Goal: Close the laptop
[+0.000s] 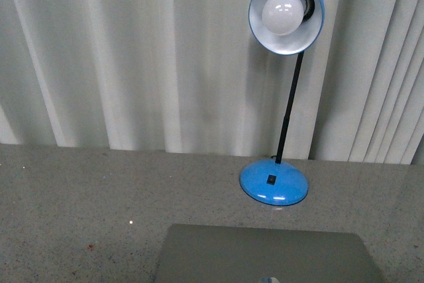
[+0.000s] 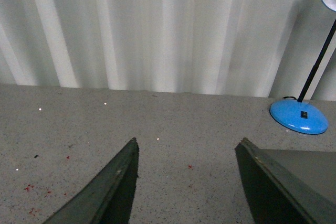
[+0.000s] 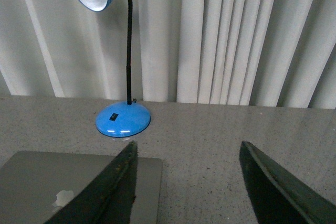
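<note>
From the front we see a speckled grey worktop backed by pale pleated curtains, the closed laptop lying flat at its near edge and a blue desk lamp just behind. Our left gripper gapes wide over bare, red-flecked worktop. The right wrist view shows the lid's shiny logo, with the right gripper equally wide, empty.
</note>
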You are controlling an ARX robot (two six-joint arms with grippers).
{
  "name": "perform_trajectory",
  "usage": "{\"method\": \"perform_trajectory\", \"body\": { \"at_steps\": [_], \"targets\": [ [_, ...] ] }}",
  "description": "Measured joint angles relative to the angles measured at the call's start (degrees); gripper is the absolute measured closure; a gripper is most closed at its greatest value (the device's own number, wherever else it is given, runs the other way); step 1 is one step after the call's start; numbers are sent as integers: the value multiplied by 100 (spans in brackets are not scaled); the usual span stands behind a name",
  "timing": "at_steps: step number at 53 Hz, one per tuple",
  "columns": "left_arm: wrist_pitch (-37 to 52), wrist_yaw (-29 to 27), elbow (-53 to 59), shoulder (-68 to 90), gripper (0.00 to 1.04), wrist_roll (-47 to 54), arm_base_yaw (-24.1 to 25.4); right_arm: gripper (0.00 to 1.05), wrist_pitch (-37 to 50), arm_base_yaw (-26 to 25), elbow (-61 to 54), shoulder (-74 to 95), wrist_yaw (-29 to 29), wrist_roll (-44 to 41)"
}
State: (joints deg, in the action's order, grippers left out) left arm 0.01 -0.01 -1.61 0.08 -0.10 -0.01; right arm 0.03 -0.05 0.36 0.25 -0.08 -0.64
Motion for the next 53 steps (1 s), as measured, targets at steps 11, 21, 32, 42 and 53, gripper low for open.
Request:
{"method": "perform_trajectory", "body": {
  "at_steps": [11,21,32,42,53],
  "targets": [
    [0,-2,0,0,8,0,0,5,0,0,0,0,-2,4],
    [2,-2,0,0,7,2,0,7,0,0,0,0,0,2],
    [0,0,0,0,7,0,0,7,0,0,0,0,0,2],
    [0,-2,0,0,7,0,0,7,0,0,0,0,-2,2],
    [0,-2,0,0,7,0,0,7,0,0,0,0,0,2]
  ]
}}
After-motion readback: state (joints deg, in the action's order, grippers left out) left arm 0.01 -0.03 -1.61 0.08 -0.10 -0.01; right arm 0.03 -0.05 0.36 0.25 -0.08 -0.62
